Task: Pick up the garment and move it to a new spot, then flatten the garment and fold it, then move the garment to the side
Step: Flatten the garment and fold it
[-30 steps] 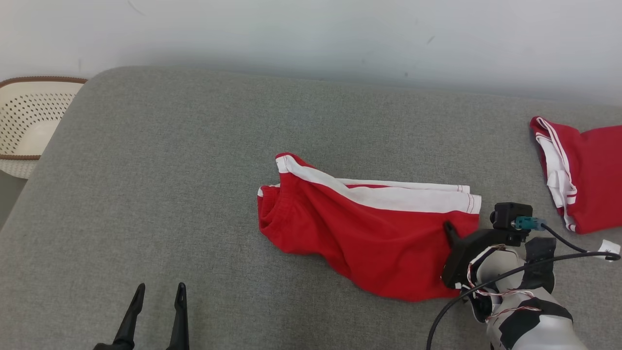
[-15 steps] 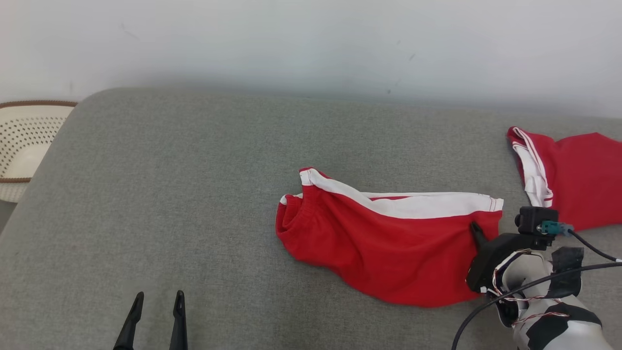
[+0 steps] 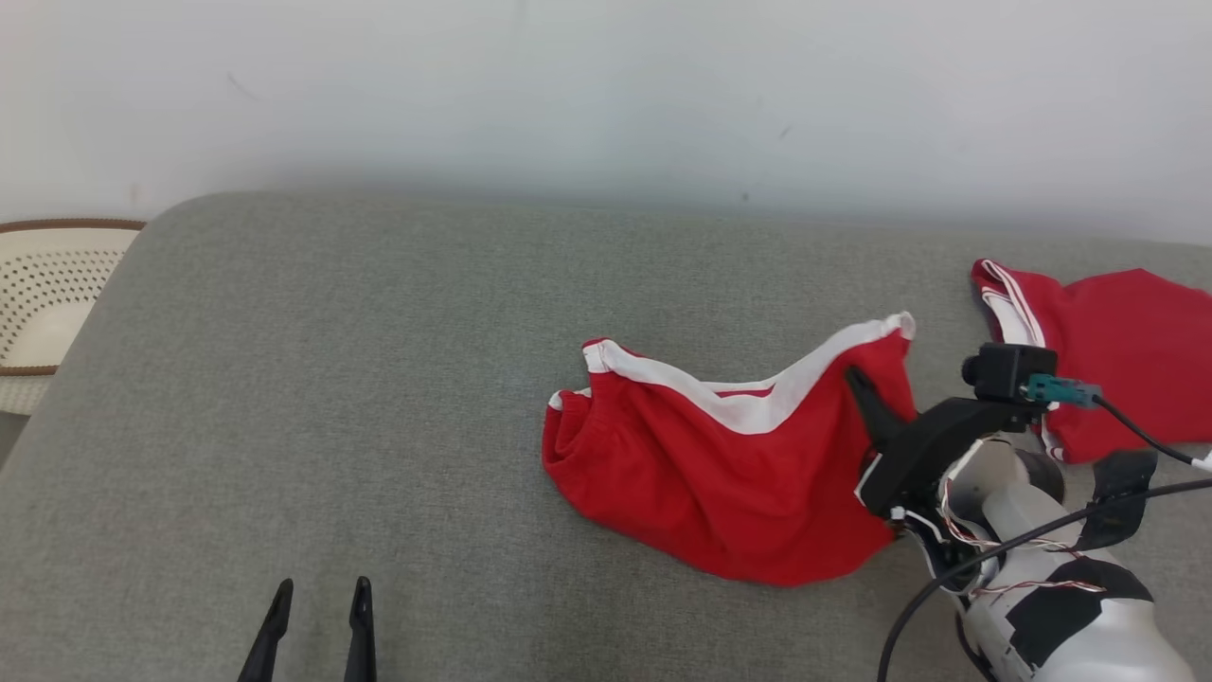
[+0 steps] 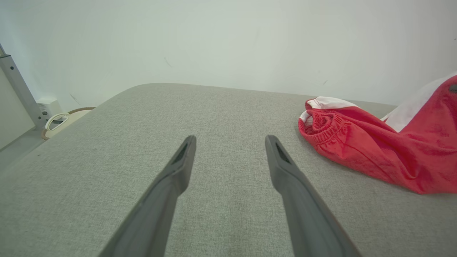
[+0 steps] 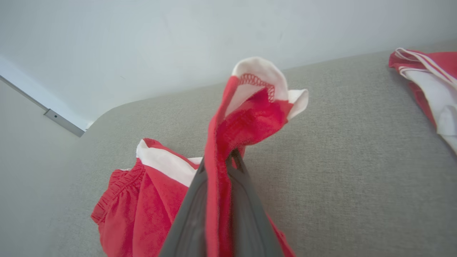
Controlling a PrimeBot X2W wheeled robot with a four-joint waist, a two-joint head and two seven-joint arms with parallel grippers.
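Note:
The garment [image 3: 720, 474] is a pair of red shorts with a white side stripe, lying on the grey cushion [image 3: 331, 379] right of centre. My right gripper [image 3: 864, 390] is shut on the hem at its right end and holds that end lifted off the cushion. In the right wrist view the red cloth [image 5: 246, 121] runs up between the closed fingers [image 5: 191, 221] and flops over above them. The waistband end [image 4: 323, 123] still rests on the cushion. My left gripper [image 3: 318, 606] hovers open at the lower left, apart from the garment, with nothing between its fingers [image 4: 178, 167].
A second red and white garment [image 3: 1108, 379] lies at the cushion's right edge, close behind my right wrist. A perforated cream basket [image 3: 43, 294] stands off the cushion's left end. A pale wall runs behind the cushion.
My right gripper has closed on the garment's right hem and raised it, so the white stripe now sags in a curve. The head camera has tilted; the left arm holds still.

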